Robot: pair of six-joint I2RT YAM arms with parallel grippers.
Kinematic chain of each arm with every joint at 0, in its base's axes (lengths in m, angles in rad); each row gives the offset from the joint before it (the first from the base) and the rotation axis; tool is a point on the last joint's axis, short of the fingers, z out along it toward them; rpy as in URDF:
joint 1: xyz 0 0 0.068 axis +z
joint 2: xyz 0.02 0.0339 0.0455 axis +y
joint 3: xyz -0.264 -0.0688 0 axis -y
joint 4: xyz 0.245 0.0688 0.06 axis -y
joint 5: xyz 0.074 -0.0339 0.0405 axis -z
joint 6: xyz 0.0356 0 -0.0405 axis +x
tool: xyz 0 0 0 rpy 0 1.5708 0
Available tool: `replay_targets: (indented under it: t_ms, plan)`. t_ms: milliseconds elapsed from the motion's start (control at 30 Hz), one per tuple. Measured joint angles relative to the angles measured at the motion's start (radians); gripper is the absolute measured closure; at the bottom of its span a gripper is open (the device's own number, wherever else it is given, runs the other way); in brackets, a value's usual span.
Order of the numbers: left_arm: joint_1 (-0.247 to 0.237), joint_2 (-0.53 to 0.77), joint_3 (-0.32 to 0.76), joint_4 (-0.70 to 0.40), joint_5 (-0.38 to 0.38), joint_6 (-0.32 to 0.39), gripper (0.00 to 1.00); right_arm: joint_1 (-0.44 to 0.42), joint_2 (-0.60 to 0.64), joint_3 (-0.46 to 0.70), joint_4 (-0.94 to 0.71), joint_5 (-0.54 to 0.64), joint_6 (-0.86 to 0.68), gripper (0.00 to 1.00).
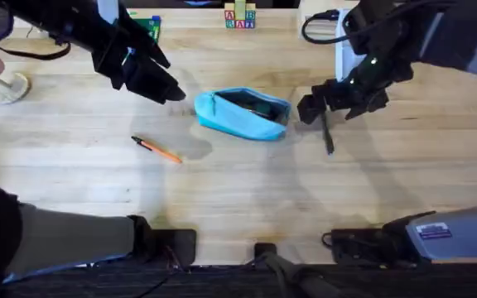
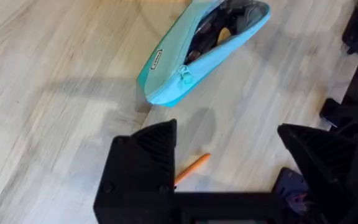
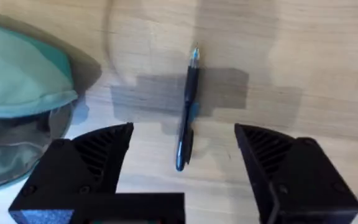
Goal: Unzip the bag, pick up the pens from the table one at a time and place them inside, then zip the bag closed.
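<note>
Your right gripper [image 3: 182,171] hangs released, jaws straddling the black pen [image 3: 186,118] lying on the table [image 3: 303,50], the unzipped bag [image 3: 23,81] just beside it. Close off-centre and the pen may roll away. Your left gripper [image 2: 229,168] is also released, above the orange pen [image 2: 191,168].

The bag [image 1: 243,114] is light blue, turquoise at its edge in the left wrist view, with a dark inside and a small blue zip tab [image 2: 186,77]. One pen [image 1: 157,150] is orange with a dark tip. The other pen [image 3: 187,118] is black; near its tip there may be a bluish glint. The table [image 1: 247,194] is pale wood with plank grain. Both grippers, left [image 2: 229,158] and right [image 3: 184,165], have black fingers.
</note>
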Motion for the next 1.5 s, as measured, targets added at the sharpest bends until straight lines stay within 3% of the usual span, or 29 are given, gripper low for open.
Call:
replay_targets:
  t_ms: [400,1300,1500]
  plan:
    - [0.000,0.000,0.000,0.000,0.000,0.000,0.005,-0.002,0.086,-0.001,0.043,-0.034,0.017,0.035]
    - [0.000,0.000,0.000,0.000,0.000,0.000,0.005,-0.006,0.102,-0.012,0.069,-0.014,0.090,0.007]
    - [0.000,0.000,0.000,0.000,0.000,0.000,0.004,-0.007,0.102,-0.016,0.072,0.000,0.090,0.099]
